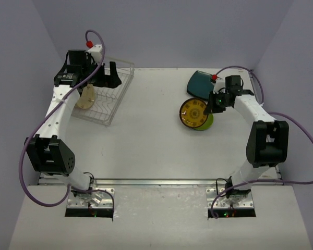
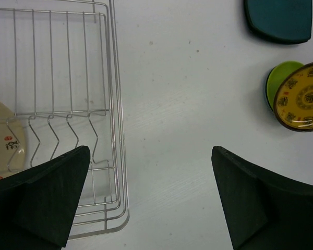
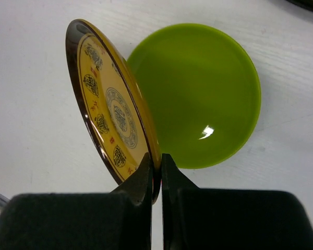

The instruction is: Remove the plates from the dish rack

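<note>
Right fingers (image 3: 140, 188) pinched the dark-brown rim of a yellow patterned plate (image 3: 110, 112), holding it tilted on edge over a lime green plate (image 3: 198, 94) that lay flat on the white counter (image 3: 31, 78). Whether the two plates touched could not be told from the wrist view. Seen from above, the yellow plate overlapped the green one's left side, and a dark teal rounded-square plate (image 1: 199, 83) lay flat just behind them, near the counter's far edge. Well apart from those three, the dish rack (image 1: 116, 99), a silver wire basket, sat at an angle on the far left of the counter. One cream plate (image 1: 86, 98) with small red and dark marks stood on edge among the upright prongs toward the rack's near-left end, leaning slightly. Left fingers (image 2: 47, 200) were spread wide and gripped nothing as they hovered above the rack's long right-hand side, one finger over the wires and the other over bare counter. From that wrist camera the cream plate showed at the left border, partly cut off, while the teal, green and yellow plates appeared across the counter at the right. Both white arms reached forward from their bases at the near edge, each trailed by a looping purple cable (image 1: 36, 151).
</note>
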{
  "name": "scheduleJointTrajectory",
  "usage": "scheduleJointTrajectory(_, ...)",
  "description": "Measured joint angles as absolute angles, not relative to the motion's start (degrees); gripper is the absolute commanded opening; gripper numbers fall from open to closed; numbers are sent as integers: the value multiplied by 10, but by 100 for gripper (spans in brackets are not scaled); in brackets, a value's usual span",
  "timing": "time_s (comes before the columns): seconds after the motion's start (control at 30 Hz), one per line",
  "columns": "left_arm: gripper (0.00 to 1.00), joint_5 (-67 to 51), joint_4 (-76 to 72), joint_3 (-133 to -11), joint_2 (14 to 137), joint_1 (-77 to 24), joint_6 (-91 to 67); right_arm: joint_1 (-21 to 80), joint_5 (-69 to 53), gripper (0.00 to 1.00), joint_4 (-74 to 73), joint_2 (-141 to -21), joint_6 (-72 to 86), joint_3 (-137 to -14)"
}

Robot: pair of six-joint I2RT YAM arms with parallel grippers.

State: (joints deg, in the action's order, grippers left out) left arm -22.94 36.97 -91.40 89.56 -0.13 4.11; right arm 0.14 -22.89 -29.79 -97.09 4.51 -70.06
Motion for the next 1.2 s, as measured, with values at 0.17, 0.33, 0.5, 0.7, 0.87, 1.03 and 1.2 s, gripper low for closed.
scheduleJointTrajectory(0.17, 100, -227, 366, -902, 895, -10, 40, -35, -254, 0, -320, -1017, 43, -712)
scheduleJointTrajectory(0.33, 100, -197, 362, -893, 895, -10, 40, -66, -271, 10, -332, -1063, 42, -735)
scheduleJointTrajectory(0.5, 100, -153, 357, -892, 894, -8, 40, -70, -276, 92, -349, -1073, 37, -751)
scheduleJointTrajectory(0.7, 85, -81, 362, -899, 891, -6, 66, -68, -258, 99, -361, -1070, 27, -782)
scheduleJointTrajectory(0.87, 57, 1, 357, -910, 895, 6, 127, -67, -218, 99, -357, -1033, 21, -782)
scheduleJointTrajectory(1.03, 41, 44, 377, -966, 965, 52, 189, -64, -197, 99, -338, -971, 15, -781)
scheduleJointTrajectory(1.2, 36, 64, 383, -1011, 1064, 93, 236, -53, -197, 99, -322, -929, 14, -751)
